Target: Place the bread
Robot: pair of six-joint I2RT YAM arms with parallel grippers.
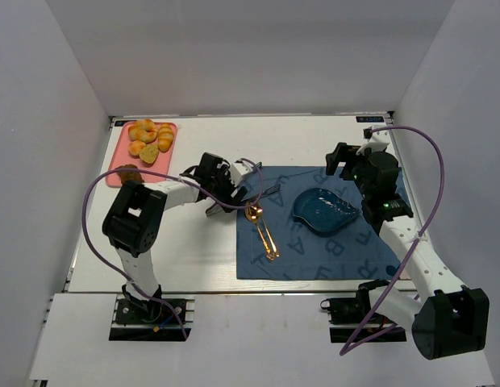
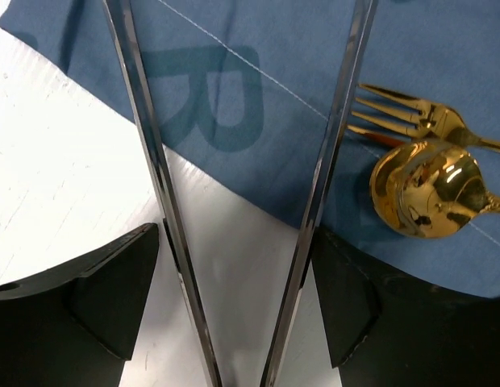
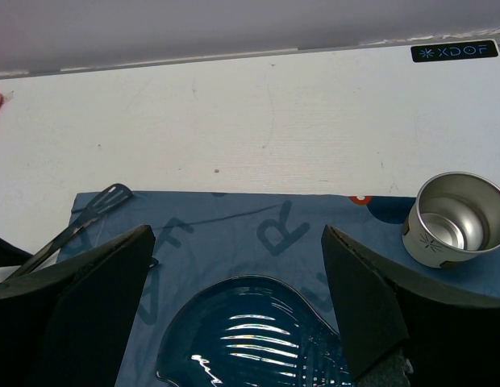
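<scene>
Two grippers, one roll not yet lifted: my overhead and wrist views, tongs in the left grasp.
Hazard first: the bread [image 1: 164, 139] lies on the pink tray [image 1: 121, 153], at 10 o'clock from my left gripper [image 1: 222, 197]. Its glossy crust could slide out if I squeeze the tongs [image 2: 328, 137] unevenly, and their tips may snag the gold spoon [image 2: 431, 189] at 4 o'clock. Left jaws stand wide, pads pressing the tongs' two arms; my right gripper [image 3: 238, 234] is released and empty above the blue dish [image 3: 250, 339].
</scene>
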